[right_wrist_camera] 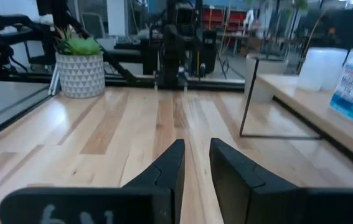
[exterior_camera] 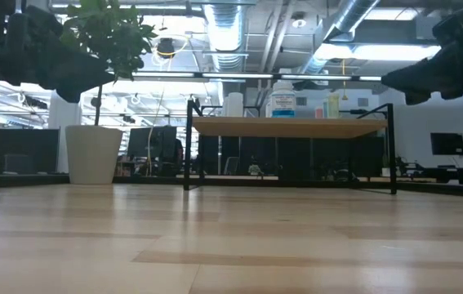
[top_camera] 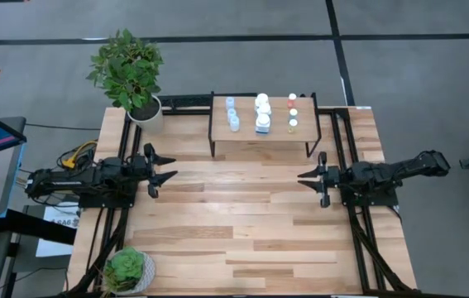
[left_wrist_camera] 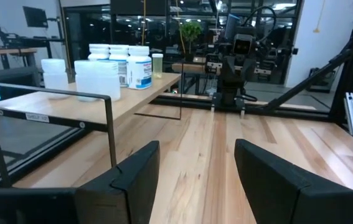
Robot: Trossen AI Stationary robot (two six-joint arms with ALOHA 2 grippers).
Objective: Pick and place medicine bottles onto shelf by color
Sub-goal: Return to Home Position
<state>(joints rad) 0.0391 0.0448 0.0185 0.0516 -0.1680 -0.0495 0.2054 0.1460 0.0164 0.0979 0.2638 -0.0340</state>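
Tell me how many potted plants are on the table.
2. A tall plant stands at the far left corner beside the shelf; a small plant sits at the near left corner.

Robotics lab inside an open-plan industrial workspace: exposed silver ducts [exterior_camera: 223, 16] and bright ceiling lights [exterior_camera: 337, 51] run overhead, a monitor [exterior_camera: 447, 144] stands against the far wall, and grey concrete floor [top_camera: 416, 74] crossed by dark lines surrounds the black-framed wooden tabletop [top_camera: 234, 232].
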